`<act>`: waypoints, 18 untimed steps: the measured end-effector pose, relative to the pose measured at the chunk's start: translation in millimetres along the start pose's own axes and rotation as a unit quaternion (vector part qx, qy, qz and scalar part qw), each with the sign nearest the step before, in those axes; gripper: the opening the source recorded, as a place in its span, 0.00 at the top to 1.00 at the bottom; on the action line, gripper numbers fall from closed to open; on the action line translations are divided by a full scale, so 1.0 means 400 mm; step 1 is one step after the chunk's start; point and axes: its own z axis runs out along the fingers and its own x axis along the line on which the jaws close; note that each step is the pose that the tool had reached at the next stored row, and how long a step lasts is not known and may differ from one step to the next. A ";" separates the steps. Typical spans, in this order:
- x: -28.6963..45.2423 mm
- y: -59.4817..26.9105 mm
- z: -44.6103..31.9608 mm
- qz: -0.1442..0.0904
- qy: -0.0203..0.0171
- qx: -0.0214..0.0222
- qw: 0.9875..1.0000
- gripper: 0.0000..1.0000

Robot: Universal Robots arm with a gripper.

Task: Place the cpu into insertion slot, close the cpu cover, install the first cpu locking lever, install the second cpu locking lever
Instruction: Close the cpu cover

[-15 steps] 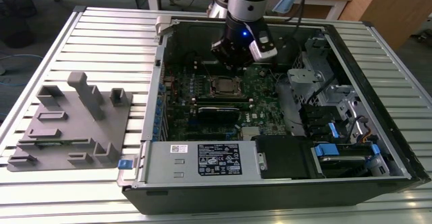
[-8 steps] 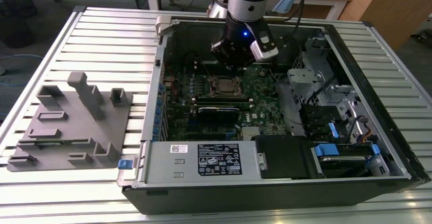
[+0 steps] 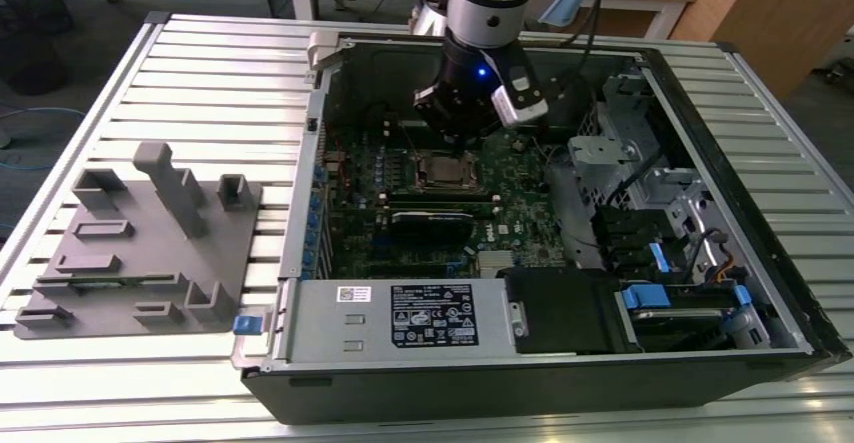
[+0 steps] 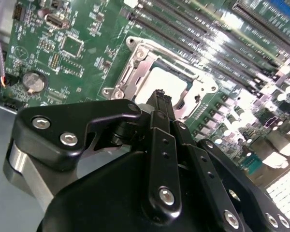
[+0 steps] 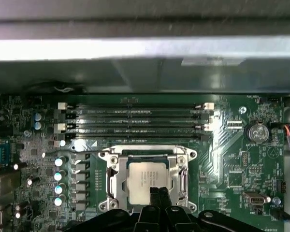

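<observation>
Gripper (image 5: 158,192): fingers pressed together, nothing between them. The tip sits over one edge of the cpu (image 5: 144,178); I can't tell whether they touch. The cpu lies flat in the insertion slot (image 3: 442,171), its silvery top showing through the window of the cpu cover (image 5: 117,176), which is folded down around it. Green motherboard (image 5: 232,159) all round, with memory slots (image 5: 135,121) just beside the socket. The open computer case (image 3: 561,363) lies on a slatted table (image 3: 200,63).

At the exterior view's top centre, a silvery-grey tubular arm (image 3: 486,25) with a black band (image 3: 491,1) is being shown, a blue light (image 3: 478,71) glowing below. The black gripper (image 4: 160,96) linkages (image 4: 63,130) are being held by silver screws (image 4: 165,195).
</observation>
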 end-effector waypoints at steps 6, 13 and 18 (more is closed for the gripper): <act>0.004 -0.007 0.013 0.000 0.000 0.000 1.000 0.89; 0.027 -0.008 0.026 0.000 0.000 0.000 1.000 0.89; 0.044 -0.008 0.037 0.000 0.000 0.000 1.000 0.89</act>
